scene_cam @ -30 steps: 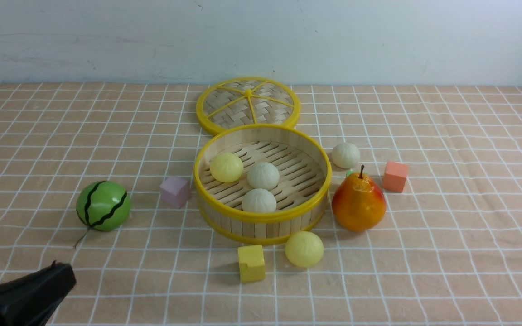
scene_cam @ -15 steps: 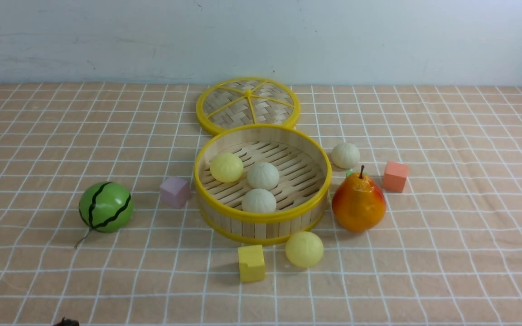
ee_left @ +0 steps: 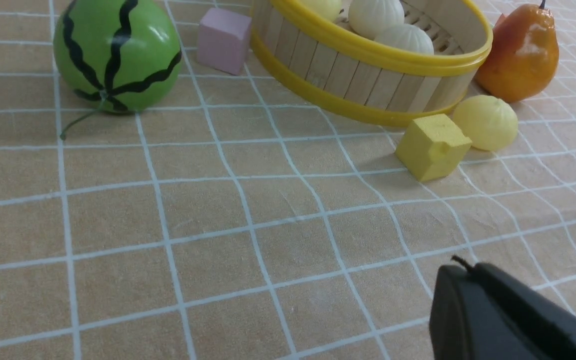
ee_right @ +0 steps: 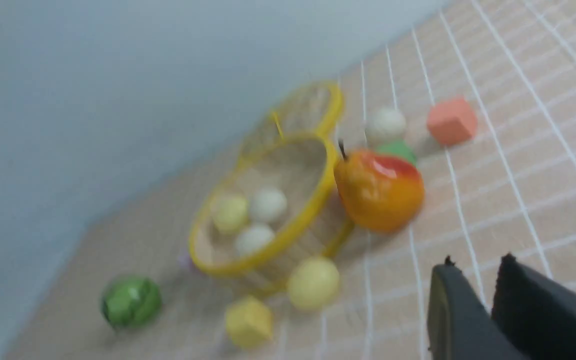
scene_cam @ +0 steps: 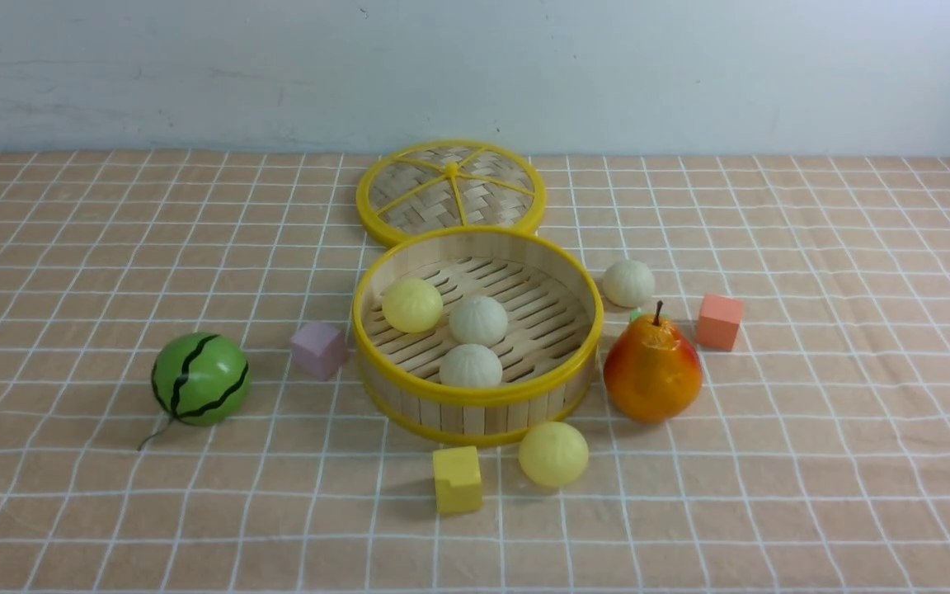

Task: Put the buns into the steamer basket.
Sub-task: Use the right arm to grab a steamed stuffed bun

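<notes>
Steamer basket (scene_cam: pixel 475 396) mid-frame, open side up, two off-white buns and one yellow inside; its lid (scene_cam: pixel 409 196) sits aside behind, presumably for access. Pale yellow bun (scene_cam: pixel 553 454) lower centre, off-white bun (scene_cam: pixel 629 284) right of basket, both outside. Left gripper (ee_left: pixel 460 265) closed, right gripper (ee_right: pixel 477 264) narrowly parted, nothing between; no brands, labels or writing legible.

Front view: pear (scene_cam: pixel 653 369) is hiding most of green block (scene_cam: pixel 637 314); steamer basket (scene_cam: pixel 479 414) is covering near edge of lid (scene_cam: pixel 452 191). Left wrist view: frame edge is cutting off basket, watermelon ball (ee_left: pixel 117 52) and pale yellow bun inside (ee_left: pixel 324 7). Right wrist view: everything is blurring, lilac cube (ee_right: pixel 190 262) mostly hiding behind basket.
</notes>
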Controlling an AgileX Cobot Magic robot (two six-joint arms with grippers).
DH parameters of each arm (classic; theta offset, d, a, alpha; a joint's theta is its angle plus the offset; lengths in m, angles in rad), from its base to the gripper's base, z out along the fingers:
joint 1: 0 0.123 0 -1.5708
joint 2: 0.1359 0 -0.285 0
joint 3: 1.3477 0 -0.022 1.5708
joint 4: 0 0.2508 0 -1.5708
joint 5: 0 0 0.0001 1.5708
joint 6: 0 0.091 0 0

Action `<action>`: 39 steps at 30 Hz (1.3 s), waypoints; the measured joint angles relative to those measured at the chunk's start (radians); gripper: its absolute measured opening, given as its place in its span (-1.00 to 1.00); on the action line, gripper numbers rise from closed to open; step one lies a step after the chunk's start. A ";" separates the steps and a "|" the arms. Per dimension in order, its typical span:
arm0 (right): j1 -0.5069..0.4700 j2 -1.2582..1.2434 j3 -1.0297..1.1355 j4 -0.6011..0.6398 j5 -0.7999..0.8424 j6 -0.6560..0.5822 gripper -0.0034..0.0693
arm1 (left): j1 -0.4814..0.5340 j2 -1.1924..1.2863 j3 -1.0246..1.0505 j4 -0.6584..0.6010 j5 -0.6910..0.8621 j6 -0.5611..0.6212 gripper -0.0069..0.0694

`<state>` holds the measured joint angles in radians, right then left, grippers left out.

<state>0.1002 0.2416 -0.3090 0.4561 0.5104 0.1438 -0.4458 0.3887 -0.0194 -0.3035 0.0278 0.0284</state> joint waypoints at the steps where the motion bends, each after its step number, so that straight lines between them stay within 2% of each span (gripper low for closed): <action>1: 0.000 0.118 -0.111 -0.030 0.131 -0.073 -0.75 | 0.000 0.000 0.000 0.000 0.000 0.000 -0.85; 4: 0.000 0.381 -0.270 -0.080 0.340 -0.173 -0.91 | 0.000 0.000 0.000 0.000 0.001 0.000 -0.85; 6: 0.000 0.530 -0.345 -0.096 0.405 -0.203 -0.92 | 0.000 0.000 0.000 0.000 0.001 0.000 -0.85; 9: 0.003 0.758 -0.442 -0.083 0.432 -0.242 -0.92 | 0.000 0.000 0.000 0.000 0.001 0.000 -0.85; 12: 0.040 0.877 -0.502 -0.062 0.416 -0.272 -0.92 | 0.000 0.000 0.000 0.000 0.001 0.000 -0.85; 15: 0.188 1.083 -0.619 -0.062 0.345 -0.282 -0.91 | 0.000 0.000 0.000 0.000 0.001 0.000 -0.85; 19: 0.302 1.221 -0.721 -0.106 0.300 -0.259 -0.89 | 0.000 0.000 0.000 0.000 0.001 0.000 -0.85; 22: 0.406 1.392 -0.861 -0.172 0.248 -0.224 -0.76 | 0.000 0.000 0.000 0.000 0.001 0.000 -0.85; 25: 0.427 1.452 -0.914 -0.186 0.231 -0.211 -0.65 | 0.000 0.000 0.000 0.000 0.001 0.000 -0.85; 28: 0.437 1.545 -0.991 -0.186 0.205 -0.190 -0.37 | 0.000 0.000 0.000 0.000 0.002 0.000 -0.85; 32: 0.437 1.610 -1.016 -0.186 0.165 -0.181 -0.14 | 0.000 0.000 0.000 0.000 0.002 0.000 -0.85; 34: 0.437 1.629 -1.018 -0.186 0.146 -0.179 -0.09 | 0.000 0.000 0.000 0.000 0.001 0.000 -0.85; 39: 0.437 1.645 -1.021 -0.183 0.121 -0.177 -0.11 | 0.000 0.000 0.000 0.000 0.001 0.000 -0.85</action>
<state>0.5372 1.8866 -1.3302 0.2734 0.6314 -0.0330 -0.4458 0.3887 -0.0194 -0.3035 0.0291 0.0284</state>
